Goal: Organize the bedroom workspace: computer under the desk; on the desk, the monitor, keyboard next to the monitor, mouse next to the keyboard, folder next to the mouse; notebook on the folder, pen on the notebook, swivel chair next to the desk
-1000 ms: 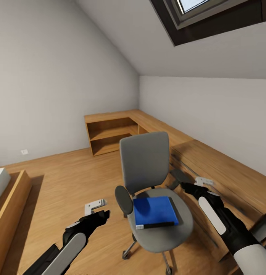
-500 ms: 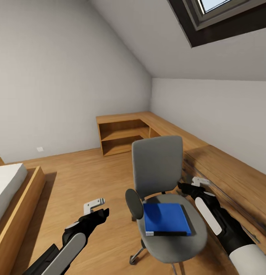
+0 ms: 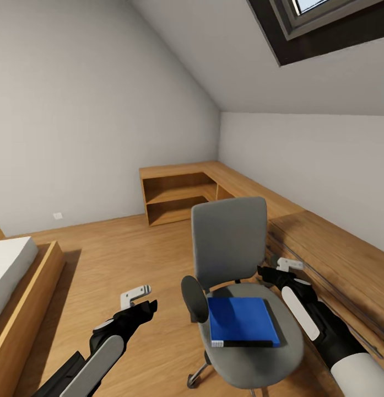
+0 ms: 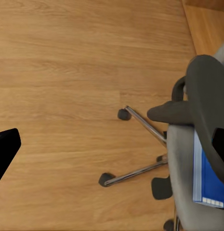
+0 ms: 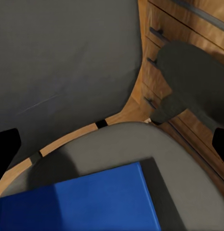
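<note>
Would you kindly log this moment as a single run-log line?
folder flat on chair seat | left gripper open over floor | right gripper open beside chair back | nothing held

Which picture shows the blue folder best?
The head view: the whole folder lies flat on the swivel chair seat. The right wrist view catches part of its blue cover; the left wrist view, just an edge.

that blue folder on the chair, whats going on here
A two-armed robot stands facing the swivel chair, and the folder lies flat on its seat. Nothing is held. The right hand hovers by the seat's far edge, beside the chair back, above and beyond the folder. The left hand hangs over the wooden floor, off to the chair's side. The folder has not been picked up yet.
</note>
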### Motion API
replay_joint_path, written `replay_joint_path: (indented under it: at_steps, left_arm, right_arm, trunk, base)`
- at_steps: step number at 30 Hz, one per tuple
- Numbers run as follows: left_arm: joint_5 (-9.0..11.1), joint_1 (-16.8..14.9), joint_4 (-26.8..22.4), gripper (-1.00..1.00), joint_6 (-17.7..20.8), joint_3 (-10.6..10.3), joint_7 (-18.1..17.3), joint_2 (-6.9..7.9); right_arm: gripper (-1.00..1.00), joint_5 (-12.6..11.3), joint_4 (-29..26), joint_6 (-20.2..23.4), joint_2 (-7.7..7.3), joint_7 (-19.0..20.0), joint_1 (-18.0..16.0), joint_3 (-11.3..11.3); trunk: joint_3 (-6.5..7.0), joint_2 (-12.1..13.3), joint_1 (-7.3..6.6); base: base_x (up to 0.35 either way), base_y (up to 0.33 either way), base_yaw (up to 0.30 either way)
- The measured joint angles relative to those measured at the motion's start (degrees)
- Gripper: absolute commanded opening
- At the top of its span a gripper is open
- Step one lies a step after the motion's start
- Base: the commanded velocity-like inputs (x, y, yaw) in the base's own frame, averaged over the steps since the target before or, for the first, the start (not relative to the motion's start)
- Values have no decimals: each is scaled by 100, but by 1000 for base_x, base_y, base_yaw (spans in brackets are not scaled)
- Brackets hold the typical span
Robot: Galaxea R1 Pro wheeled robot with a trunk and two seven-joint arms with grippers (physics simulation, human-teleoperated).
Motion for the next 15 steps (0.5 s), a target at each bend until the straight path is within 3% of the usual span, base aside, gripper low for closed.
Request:
replay_joint_path:
  at_steps: [12, 15]
  left_arm:
    - [24, 0, 0, 100, 9, 156, 4, -3]
    - [48, 0, 0, 100, 14, 374, -3, 4]
  right_arm:
    - [100, -13, -6, 0, 0, 7, 0, 22]
    - [100, -8, 27, -2, 0, 11, 0, 18]
  trunk:
    - [-216, -482, 264]
    - [-269, -602, 330]
  base:
    - [0, 0, 0]
    - [0, 0, 0]
